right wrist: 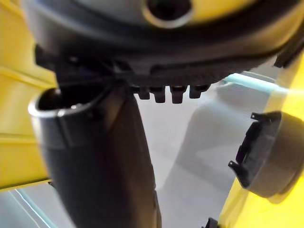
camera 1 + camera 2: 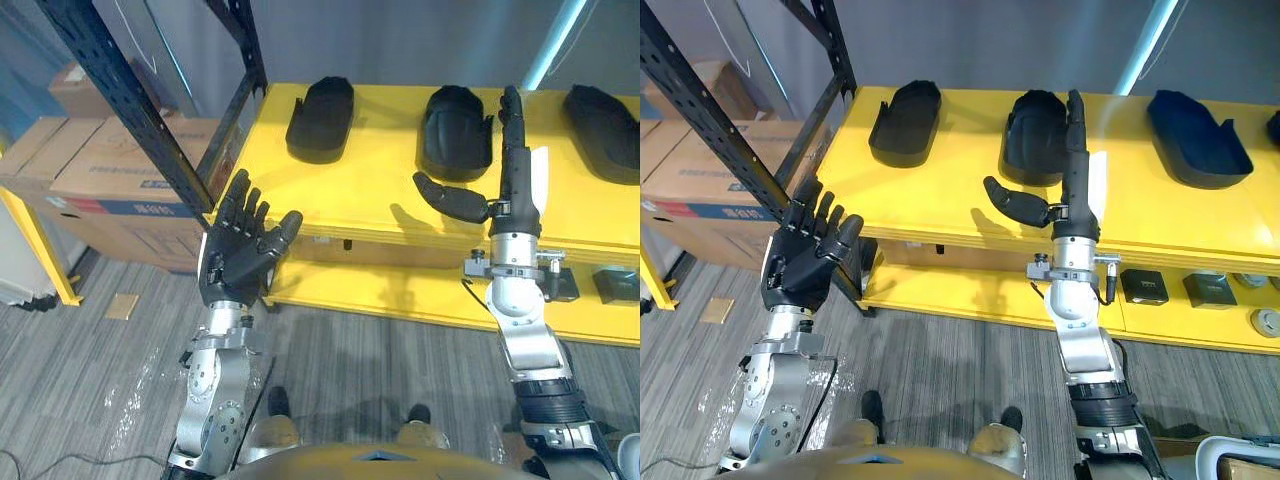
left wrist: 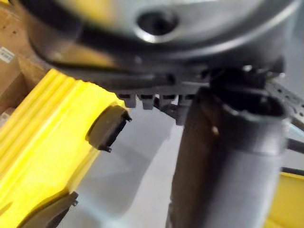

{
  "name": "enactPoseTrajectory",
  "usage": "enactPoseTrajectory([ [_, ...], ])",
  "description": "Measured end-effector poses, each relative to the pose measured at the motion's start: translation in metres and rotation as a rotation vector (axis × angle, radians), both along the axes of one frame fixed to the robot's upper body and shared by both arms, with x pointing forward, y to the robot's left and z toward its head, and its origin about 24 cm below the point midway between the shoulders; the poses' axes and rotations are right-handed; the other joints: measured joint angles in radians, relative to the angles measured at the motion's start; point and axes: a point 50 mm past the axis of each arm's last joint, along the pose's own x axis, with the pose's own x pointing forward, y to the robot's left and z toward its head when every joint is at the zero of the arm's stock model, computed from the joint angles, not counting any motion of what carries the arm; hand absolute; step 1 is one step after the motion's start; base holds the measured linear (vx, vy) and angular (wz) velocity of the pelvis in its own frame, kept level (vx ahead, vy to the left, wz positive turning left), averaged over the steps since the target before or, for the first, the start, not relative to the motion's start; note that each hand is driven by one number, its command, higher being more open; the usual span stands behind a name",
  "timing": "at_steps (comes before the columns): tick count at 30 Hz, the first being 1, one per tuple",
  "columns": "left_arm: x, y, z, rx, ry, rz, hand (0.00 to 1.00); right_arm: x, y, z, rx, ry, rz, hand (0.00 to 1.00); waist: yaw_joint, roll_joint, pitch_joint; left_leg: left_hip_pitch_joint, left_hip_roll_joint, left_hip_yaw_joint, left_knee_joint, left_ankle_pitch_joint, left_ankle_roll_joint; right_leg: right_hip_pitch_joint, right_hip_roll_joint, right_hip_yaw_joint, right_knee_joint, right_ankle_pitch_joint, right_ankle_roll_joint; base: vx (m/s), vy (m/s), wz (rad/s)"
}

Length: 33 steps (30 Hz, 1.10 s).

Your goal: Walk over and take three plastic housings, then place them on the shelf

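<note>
The left hand [image 2: 238, 258] is holding its fingers spread apart and relaxed, gripping nothing, short of the yellow shelf [image 2: 360, 205]. The right hand [image 2: 517, 185] is extending its fingers straight and together, thumb splayed, also empty. On the shelf:

- The left plastic housing [image 2: 322, 118] is lying beyond the left fingers.
- The middle plastic housing [image 2: 455, 130] is lying just beside the right fingertips.
- The right plastic housing [image 2: 603, 130] is lying apart, outboard of them.

Black plastic housings: left housing [image 2: 320, 118], middle housing [image 2: 450, 128], right housing [image 2: 603, 130], lying apart in a row on yellow shelf [image 2: 365, 200].
</note>
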Motion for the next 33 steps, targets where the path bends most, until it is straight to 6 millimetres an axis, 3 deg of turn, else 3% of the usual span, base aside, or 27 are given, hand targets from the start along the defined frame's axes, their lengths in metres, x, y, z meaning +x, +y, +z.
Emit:
enactPoseTrajectory([
  [3, 0.0, -0.001, -0.001, 0.006, 0.01, -0.02, 1.0, 0.001, -0.004, -0.008, -0.016, 0.044, -0.032, 1.0, 0.002, -0.005, -0.018, 0.004, 0.0, 0.012, 0.0, -0.001, 0.0, 0.002, 0.001, 0.008, -0.015, 0.013, 0.001, -0.03, 0.006, -0.09],
  [8, 0.001, -0.003, -0.004, 0.014, 0.035, -0.038, 1.0, 0.007, -0.023, -0.039, -0.008, 0.2, -0.123, 1.0, 0.002, -0.018, -0.033, 0.013, 0.0, 0.017, 0.0, -0.005, -0.003, 0.011, 0.001, 0.012, -0.019, 0.018, -0.002, -0.01, 0.002, -0.03],
  [15, -0.002, 0.0, -0.009, 0.024, 0.068, -0.039, 1.0, 0.021, -0.045, -0.055, -0.033, 0.32, -0.22, 1.0, 0.005, -0.017, -0.055, -0.007, -0.001, 0.02, 0.0, -0.004, -0.002, 0.001, 0.005, 0.011, -0.049, 0.039, -0.003, -0.01, 0.004, -0.02],
  [20, -0.004, 0.0, -0.01, 0.032, 0.071, -0.053, 1.0, 0.042, -0.061, -0.042, -0.017, 0.29, -0.323, 1.0, 0.011, -0.014, -0.055, -0.064, -0.002, 0.002, 0.001, 0.014, 0.003, -0.044, 0.005, -0.002, -0.048, 0.051, -0.008, 0.0, 0.004, 0.09],
  [23, -0.001, -0.001, -0.007, 0.032, 0.056, -0.057, 1.0, 0.061, -0.069, -0.02, 0.011, 0.238, -0.369, 1.0, 0.021, -0.005, -0.033, -0.109, -0.003, -0.005, 0.004, 0.03, 0.007, -0.086, 0.005, -0.002, -0.045, 0.063, -0.012, -0.04, 0.006, 0.05],
  [24, 0.004, -0.002, -0.003, 0.031, 0.038, -0.056, 1.0, 0.069, -0.073, -0.005, 0.023, 0.199, -0.388, 1.0, 0.03, 0.004, 0.002, -0.114, -0.003, -0.005, 0.003, 0.032, 0.008, -0.094, 0.005, 0.0, -0.044, 0.066, -0.016, -0.06, 0.003, 0.02],
  [27, 0.005, -0.001, -0.001, 0.026, 0.034, -0.039, 1.0, 0.077, -0.072, 0.014, 0.034, 0.128, -0.392, 1.0, 0.033, 0.02, 0.042, -0.136, -0.004, -0.013, 0.004, 0.034, 0.007, -0.116, 0.005, -0.002, -0.037, 0.067, -0.016, -0.05, 0.003, 0.05],
  [33, 0.005, 0.0, -0.001, 0.025, 0.044, -0.024, 1.0, 0.079, -0.071, 0.02, 0.046, 0.099, -0.4, 1.0, 0.033, 0.013, 0.085, -0.143, -0.005, -0.014, 0.004, 0.039, 0.011, -0.128, 0.004, 0.005, -0.029, 0.069, -0.013, 0.01, -0.002, 0.0],
])
